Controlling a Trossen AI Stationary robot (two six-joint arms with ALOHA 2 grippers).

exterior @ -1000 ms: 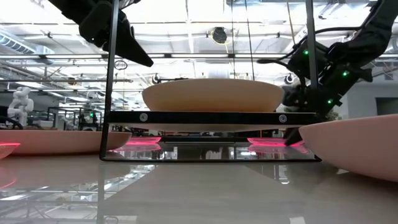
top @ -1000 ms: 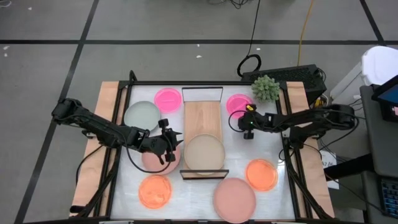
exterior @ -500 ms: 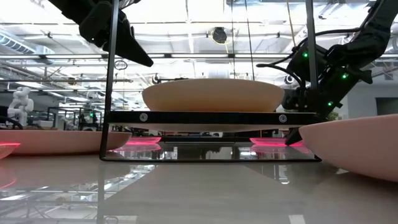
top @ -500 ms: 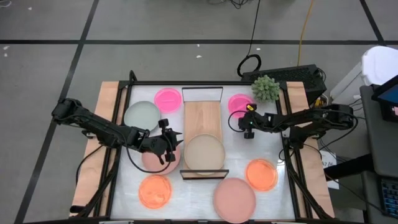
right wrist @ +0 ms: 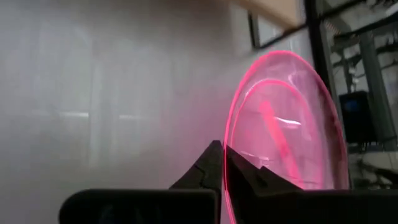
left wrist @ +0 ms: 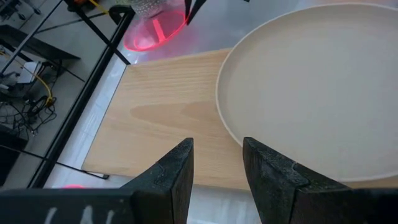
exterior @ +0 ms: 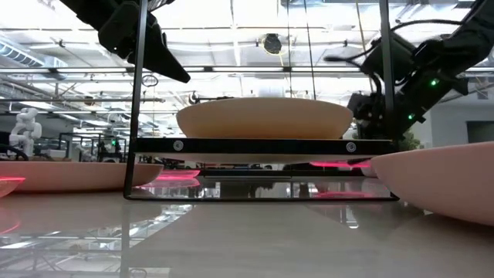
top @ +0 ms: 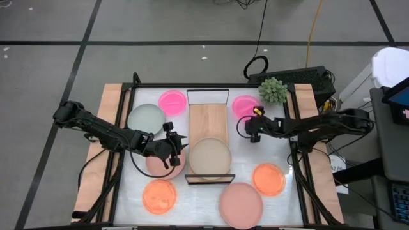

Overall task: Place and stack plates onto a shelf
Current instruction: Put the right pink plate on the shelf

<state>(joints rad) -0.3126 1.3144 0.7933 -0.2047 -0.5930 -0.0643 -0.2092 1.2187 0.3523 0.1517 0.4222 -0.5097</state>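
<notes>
On the shelf (top: 209, 121), a light-wood board with black wire ends, a beige plate (top: 210, 157) lies near the near end. My left gripper (top: 181, 145) hangs open above the board (left wrist: 155, 124), beside the beige plate's rim (left wrist: 231, 134), touching nothing. My right gripper (top: 250, 128) is shut on a hot-pink plate (top: 245, 105) right of the shelf. Flat on the table lie a second hot-pink plate (top: 172, 100), a grey-green one (top: 146, 118), two dusty-pink ones (top: 160, 166) (top: 241, 204) and two orange ones (top: 159, 195) (top: 268, 179). My right gripper pinches the hot-pink plate's rim (right wrist: 227, 177) between its two fingers, on the plate's near side. The arm reaches in from the table's right. The plate stands tilted in the hold, and in the low view its pink edge (exterior: 340, 163) hangs above the table.
A spiky green plant (top: 273, 89) stands at the table's far right corner, close behind the held plate. Black frame posts (exterior: 137, 93) rise along the table's sides. The far half of the shelf board lies bare. Bare table shows between the shelf and the right orange plate.
My right gripper has risen a little, and the hot-pink plate has come up off the table with it, tilting. My left gripper has kept still.
</notes>
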